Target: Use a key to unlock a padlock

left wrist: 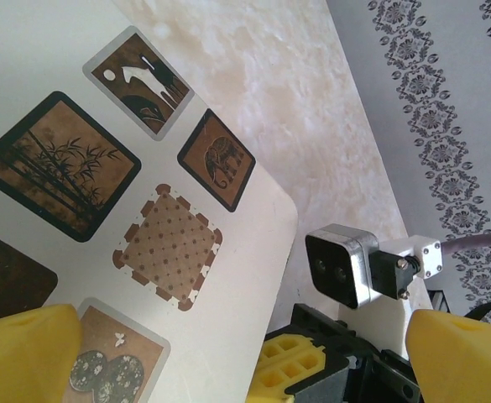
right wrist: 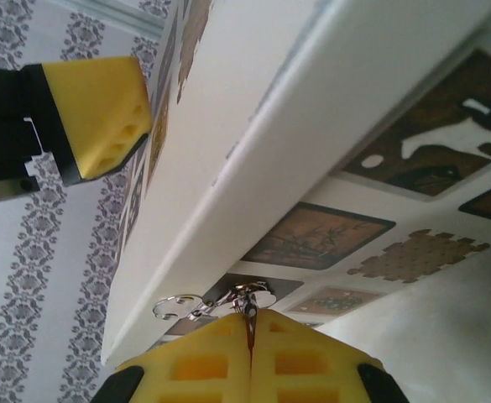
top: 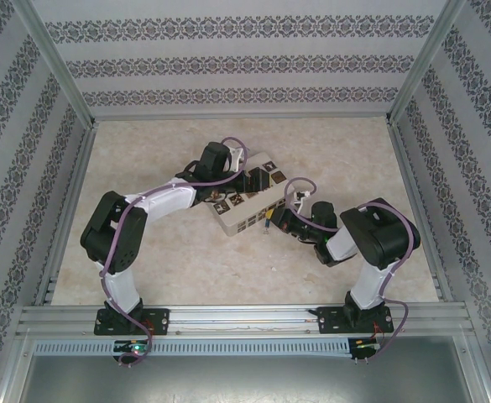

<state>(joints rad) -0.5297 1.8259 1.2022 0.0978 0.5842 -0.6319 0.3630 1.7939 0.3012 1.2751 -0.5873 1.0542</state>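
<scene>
At the near edge of the cream box [top: 247,200], the right gripper [right wrist: 249,326] had its yellow fingers pressed together on a thin silvery piece, probably the key [right wrist: 245,298]. A wire ring [right wrist: 174,305] lay just beside it. A tiny speck against that edge in the top view may have been the padlock [top: 264,225], too small to confirm. The left gripper [left wrist: 241,323] stood wide open astride the box's corner, holding nothing I could make out, above the marbled table [top: 186,260].

High rear overview, both wrist views close, sharing box [top: 247,220]
</scene>
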